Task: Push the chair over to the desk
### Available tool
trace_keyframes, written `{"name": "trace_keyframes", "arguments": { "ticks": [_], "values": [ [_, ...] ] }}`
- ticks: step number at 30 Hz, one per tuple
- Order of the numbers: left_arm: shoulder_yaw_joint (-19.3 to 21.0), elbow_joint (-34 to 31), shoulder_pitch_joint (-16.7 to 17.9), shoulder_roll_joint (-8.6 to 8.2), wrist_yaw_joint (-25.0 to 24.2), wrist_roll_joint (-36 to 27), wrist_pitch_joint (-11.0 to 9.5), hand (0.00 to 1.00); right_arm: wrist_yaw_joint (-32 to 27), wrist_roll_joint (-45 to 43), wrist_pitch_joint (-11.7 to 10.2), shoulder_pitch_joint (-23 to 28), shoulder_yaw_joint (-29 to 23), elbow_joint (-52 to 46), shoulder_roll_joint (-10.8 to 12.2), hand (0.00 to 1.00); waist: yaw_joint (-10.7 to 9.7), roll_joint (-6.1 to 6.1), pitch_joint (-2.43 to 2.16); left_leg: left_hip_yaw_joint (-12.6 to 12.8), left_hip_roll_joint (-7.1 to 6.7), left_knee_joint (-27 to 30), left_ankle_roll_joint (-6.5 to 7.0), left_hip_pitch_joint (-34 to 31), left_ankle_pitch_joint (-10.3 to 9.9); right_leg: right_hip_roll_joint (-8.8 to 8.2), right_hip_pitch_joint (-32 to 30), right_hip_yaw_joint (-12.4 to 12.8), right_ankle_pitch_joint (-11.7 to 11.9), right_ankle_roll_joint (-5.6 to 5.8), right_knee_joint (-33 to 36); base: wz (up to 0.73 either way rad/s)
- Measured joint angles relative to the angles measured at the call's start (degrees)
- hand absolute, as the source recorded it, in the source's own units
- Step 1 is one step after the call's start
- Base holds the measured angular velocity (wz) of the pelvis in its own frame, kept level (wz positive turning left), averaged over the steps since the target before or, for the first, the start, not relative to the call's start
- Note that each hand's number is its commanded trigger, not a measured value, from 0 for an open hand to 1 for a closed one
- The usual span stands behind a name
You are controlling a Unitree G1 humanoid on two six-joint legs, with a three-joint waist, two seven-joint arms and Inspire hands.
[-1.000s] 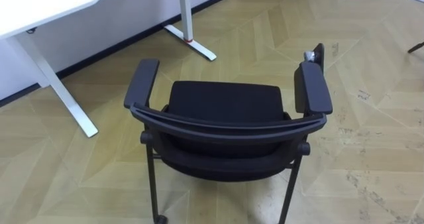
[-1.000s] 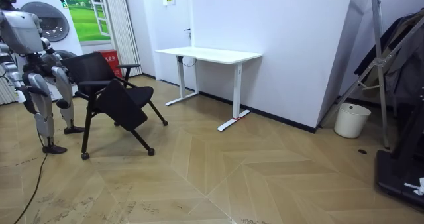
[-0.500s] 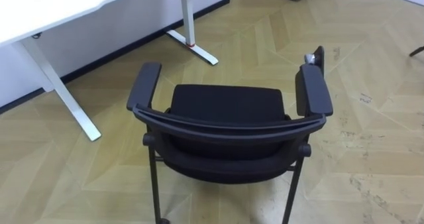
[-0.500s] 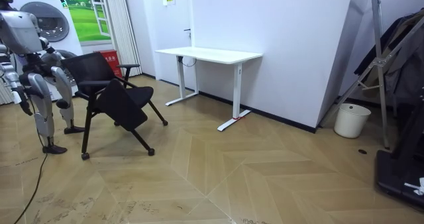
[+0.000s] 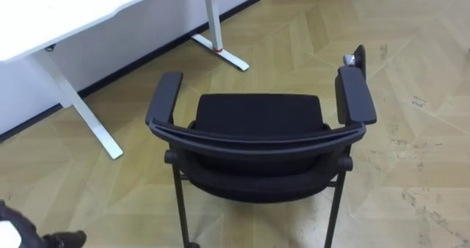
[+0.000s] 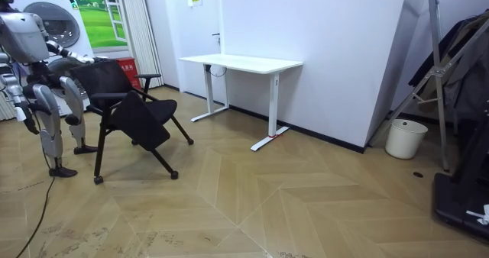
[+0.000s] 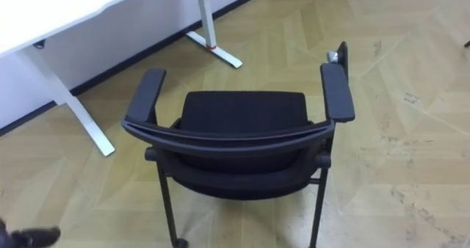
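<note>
A black chair [image 5: 258, 134] with two padded armrests stands on the wood floor right in front of me, its curved backrest [image 5: 257, 139] nearest me and its seat facing a white desk. My left hand [image 5: 33, 237] shows at the lower left corner of the eye views, short of the chair and not touching it. In the room view I stand behind the chair [image 6: 130, 109] at the room view's left, with my left hand [image 6: 88, 59] raised beside the backrest. My right hand [image 6: 27, 117] hangs low at my side.
A white desk [image 5: 66, 13] on slim white legs stands ahead and to the left, its foot [image 5: 220, 51] just beyond the chair. In the room view a white bin [image 6: 405, 138] and a dark rack [image 6: 451, 82] stand far off at the right. Open floor lies to the right.
My left arm has come up, and its hand now shows at the lower left of the eye views. The eye views shifted a little; the chair stays put in the room view.
</note>
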Motion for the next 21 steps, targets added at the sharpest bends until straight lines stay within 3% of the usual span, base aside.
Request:
{"name": "trace_keyframes", "arguments": {
  "ticks": [6, 9, 11, 16, 21],
  "values": [
    [-0.21, -9.35, -0.97, 0.11, 0.64, 13.17, 0.11, 0.0, 1.32, -0.24, -0.21, -0.06, -0.04, -0.01, -0.04, 0.0, -0.48, -0.06, 0.12, 0.03, -0.01, -0.11, 0.0, -0.15, 0.0, 0.0, -0.25, 0.29, -0.02, 0.02, -0.11, -0.02],
    [-1.39, -14.99, -0.97, 1.03, 0.61, 15.05, 0.1, 0.0, 2.18, -0.04, -0.47, -0.28, -0.06, -0.02, -0.12, 0.0, -1.26, 0.07, 0.06, 0.04, -0.01, -0.11, 0.0, -0.41, 0.0, 0.0, -0.39, 0.27, -0.01, 0.01, -0.07, 0.0],
    [-2.25, -15.73, -1.28, 1.62, 0.53, 16.6, 0.28, 0.0, 2.22, 0.0, -0.57, -0.42, -0.13, -0.02, -0.14, 0.0, -1.71, 0.36, -0.03, 0.02, -0.01, -0.1, 0.0, -0.22, 0.0, 0.0, 0.06, 0.35, 0.0, -0.01, -0.14, -0.02],
    [-6.48, -15.74, -2.47, 1.55, -0.59, 25.3, 1.88, 0.0, 2.15, 0.13, -0.54, -0.73, 0.01, 0.12, -0.09, 0.0, -2.22, 0.91, 0.24, 0.04, -0.04, -0.12, 0.0, -0.14, 0.0, 0.0, -0.29, 0.63, 0.02, -0.03, -0.17, -0.02],
    [-11.66, -16.06, -2.47, 1.38, -4.24, 31.26, 3.61, 0.0, 2.07, 0.28, -0.55, -1.14, 0.26, 0.21, -0.07, 0.0, -2.99, 1.28, 0.41, 0.56, -0.04, -0.2, 0.0, -0.56, 0.0, 0.02, -1.06, 1.19, 0.02, -0.02, -0.14, -0.04]
  ]
}}
